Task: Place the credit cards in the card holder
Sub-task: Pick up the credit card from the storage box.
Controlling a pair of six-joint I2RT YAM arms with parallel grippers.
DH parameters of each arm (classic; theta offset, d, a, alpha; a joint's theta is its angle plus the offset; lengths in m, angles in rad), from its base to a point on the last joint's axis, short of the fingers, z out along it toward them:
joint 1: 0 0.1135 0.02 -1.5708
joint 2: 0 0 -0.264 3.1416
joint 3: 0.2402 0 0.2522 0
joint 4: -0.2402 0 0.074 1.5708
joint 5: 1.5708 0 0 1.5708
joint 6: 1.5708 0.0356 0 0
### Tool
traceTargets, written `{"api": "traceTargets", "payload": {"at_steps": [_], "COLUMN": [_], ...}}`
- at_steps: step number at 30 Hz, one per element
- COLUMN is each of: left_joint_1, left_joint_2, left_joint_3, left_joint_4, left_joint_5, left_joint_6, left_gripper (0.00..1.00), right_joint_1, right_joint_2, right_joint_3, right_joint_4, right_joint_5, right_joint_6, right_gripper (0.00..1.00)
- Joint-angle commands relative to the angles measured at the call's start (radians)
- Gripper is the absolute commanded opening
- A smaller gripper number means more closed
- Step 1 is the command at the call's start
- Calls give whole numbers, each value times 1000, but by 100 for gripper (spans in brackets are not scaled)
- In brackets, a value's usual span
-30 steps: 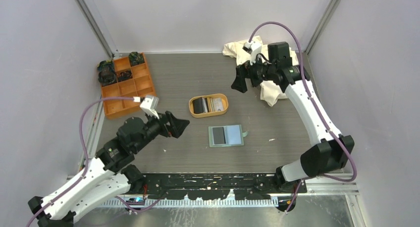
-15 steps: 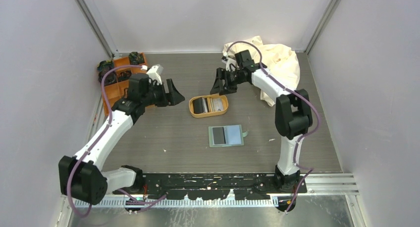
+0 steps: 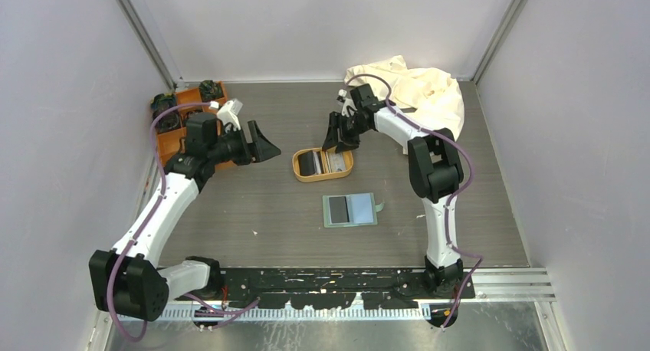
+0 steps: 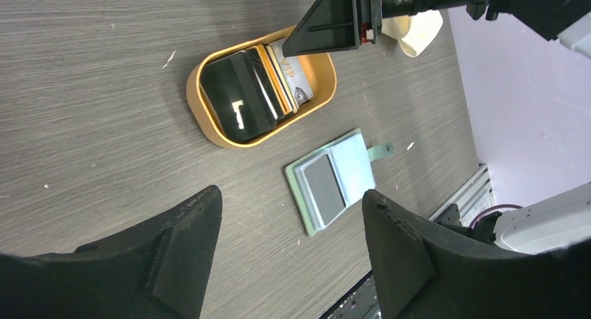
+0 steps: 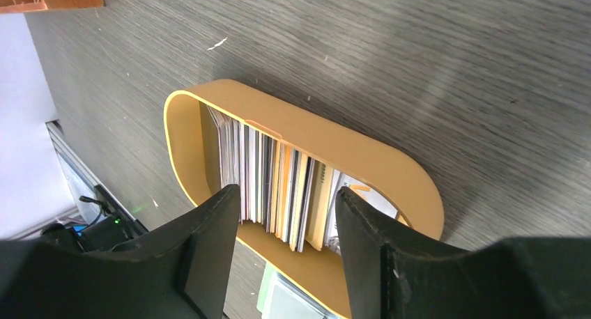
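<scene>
The credit cards [image 3: 322,162] stand on edge, packed in an oval tan tray [image 3: 322,180] at mid-table. In the right wrist view they show as a row of thin edges [image 5: 272,180], white, black and orange. The card holder [image 3: 350,210] lies open and flat just in front of the tray, sage-green with a grey and a light-blue panel and a tab on its right. My right gripper [image 3: 337,140] hangs over the tray's far rim, open, its jaws either side of the cards [image 5: 287,192]. My left gripper [image 3: 260,145] hovers left of the tray, open and holding nothing [image 4: 291,197].
An orange compartment box [image 3: 192,129] with dark items sits at the far left, just behind my left arm. A crumpled cream cloth [image 3: 418,90] lies at the back right. Grey walls close in both sides and the back.
My left arm swung from the near left up to beside the tray. My right arm came down from the cloth to the tray's far rim. Both grippers narrowed, the right one more.
</scene>
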Motion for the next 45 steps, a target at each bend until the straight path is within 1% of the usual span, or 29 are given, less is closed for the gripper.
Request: {"api": "traceTargets", "payload": {"at_steps": [1,9,12,19,27,30,38,45], "left_joint_1": [36,58,65,73,76,76,77,76], "left_joint_2": [-17,-21,-19,-16,-13,-12,-9,-7], "left_joint_3": [-5,-12,-13,-19,-21,-21,-21,-21], "left_joint_4": [34,52,62,72,74,70,69,70], "left_joint_5": [58,85,96,107,107,104,105,104], "left_joint_6": [-18,-37,-47,-60,-61,-60,-59,-59], "left_gripper": [74,73,73,72,71,71,70,70], "right_joint_1": [30,49,49,49,41,33,29,46], "right_joint_2": [12,15,11,2,-38,-49,-8,33], "right_joint_3": [46,14,1,-36,-89,-115,-131,-77], "right_joint_4": [-12,-16,-10,49,171,241,309,197], "right_joint_5": [38,66,51,-87,-229,-275,-323,-253], "right_joint_6": [-3,-10,-10,49,154,211,291,208], "right_gripper": [58,58,57,54,51,47,48,51]}}
